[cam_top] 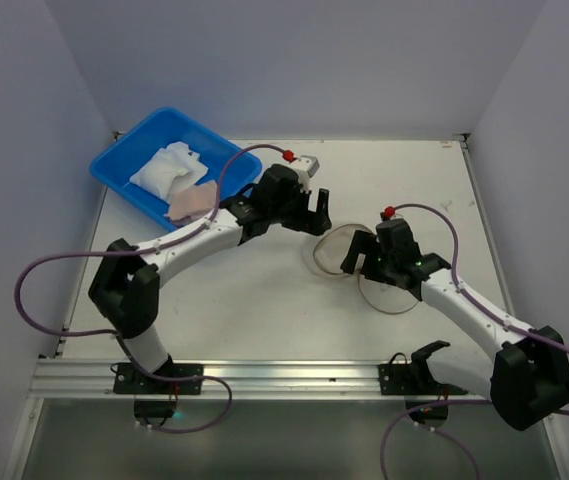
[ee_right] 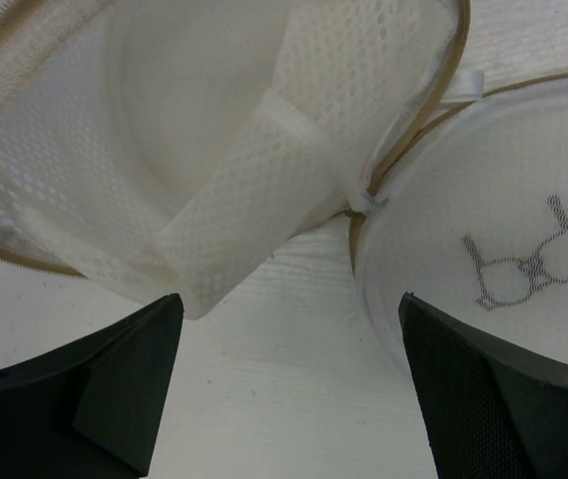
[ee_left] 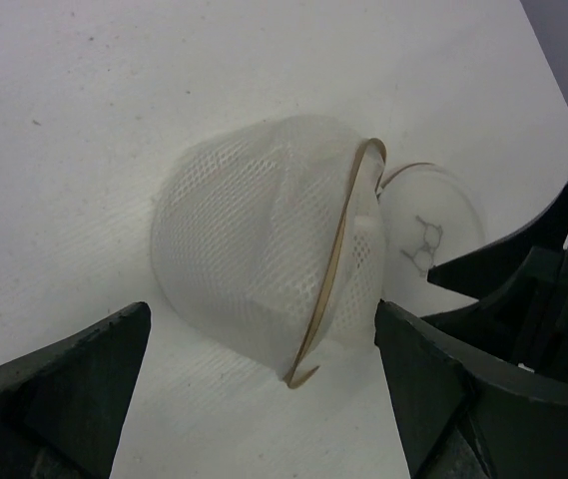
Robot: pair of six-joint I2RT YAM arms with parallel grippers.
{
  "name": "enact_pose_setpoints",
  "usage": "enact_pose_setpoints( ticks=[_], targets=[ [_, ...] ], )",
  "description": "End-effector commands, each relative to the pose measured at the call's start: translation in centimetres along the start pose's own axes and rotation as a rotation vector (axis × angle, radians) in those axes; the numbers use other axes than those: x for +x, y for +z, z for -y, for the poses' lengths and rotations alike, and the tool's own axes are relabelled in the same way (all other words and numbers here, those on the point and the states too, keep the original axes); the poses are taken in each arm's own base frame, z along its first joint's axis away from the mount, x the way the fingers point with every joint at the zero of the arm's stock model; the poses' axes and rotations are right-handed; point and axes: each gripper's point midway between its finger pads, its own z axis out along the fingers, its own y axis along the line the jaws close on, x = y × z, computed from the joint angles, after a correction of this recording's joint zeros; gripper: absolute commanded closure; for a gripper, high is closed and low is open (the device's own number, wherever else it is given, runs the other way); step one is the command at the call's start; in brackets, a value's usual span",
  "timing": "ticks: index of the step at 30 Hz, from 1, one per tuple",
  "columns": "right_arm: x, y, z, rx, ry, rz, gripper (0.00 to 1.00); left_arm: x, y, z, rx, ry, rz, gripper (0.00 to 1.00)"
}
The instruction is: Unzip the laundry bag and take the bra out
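Observation:
The laundry bag lies mid-table, a cream mesh drum zipped open. Its round lid with the black bra outline is flopped aside toward the right arm. In the left wrist view the mesh body with its tan zip rim lies just ahead of my open, empty left gripper. In the right wrist view the open body and lid lie ahead of my open, empty right gripper. Only mesh shows inside the bag. A beige-pink soft piece lies in the tub, near its front side; whether it is the bra I cannot tell.
A blue tub stands at the back left with white cloths in it. The left arm reaches across from the left; its gripper is just behind the bag, the right gripper beside it. Walls close in on three sides.

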Motion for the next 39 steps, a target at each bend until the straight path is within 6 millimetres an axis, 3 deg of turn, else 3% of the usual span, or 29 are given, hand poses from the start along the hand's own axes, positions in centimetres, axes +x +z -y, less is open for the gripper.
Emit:
enact_pose_setpoints(
  ticks=[1, 5, 7, 11, 13, 17, 21, 26, 31, 33, 39],
  targets=[
    [-0.1, -0.2, -0.3, -0.038, 0.052, 0.028, 0.10, -2.0, 2.2, 1.5, -0.001, 0.055, 0.056, 0.06],
    [0.2, -0.5, 0.4, -0.035, 0.072, 0.040, 0.10, 0.0, 5.4, 0.8, -0.028, 0.065, 0.005, 0.15],
    [0.5, -0.6, 0.7, -0.035, 0.079, 0.048, 0.10, 2.0, 7.0, -0.6, -0.070, 0.054, -0.038, 0.20],
    [0.6, -0.9, 1.0, -0.036, 0.083, 0.060, 0.10, 7.0, 8.7, -4.8, -0.215, 0.012, -0.117, 0.51],
    [0.6, -1.0, 1.2, -0.034, 0.085, 0.063, 0.10, 8.7, 8.6, -6.4, -0.285, -0.017, -0.142, 0.64],
    [0.3, -1.1, 2.1, 0.015, 0.085, 0.087, 0.11, 12.5, 6.8, -8.2, -0.357, -0.123, -0.185, 0.77],
    [-0.1, -1.4, 2.6, 0.033, 0.097, 0.108, 0.10, 16.0, 3.2, -10.0, -0.417, -0.181, -0.202, 0.80],
    [-0.6, -0.9, 4.1, 0.094, 0.140, 0.120, 0.11, 18.7, -0.4, -11.2, -0.454, -0.218, -0.206, 0.81],
    [-0.9, -0.1, 7.0, 0.169, 0.222, 0.103, 0.16, 18.7, -2.6, -10.8, -0.423, -0.262, -0.155, 0.82],
    [-1.3, 0.2, 7.5, 0.187, 0.227, 0.105, 0.21, 18.5, -3.0, -10.7, -0.413, -0.275, -0.138, 0.82],
    [0.4, 1.8, 7.9, 0.174, 0.250, 0.017, 0.34, 17.3, -3.3, -9.8, -0.382, -0.281, -0.112, 0.82]
  ],
)
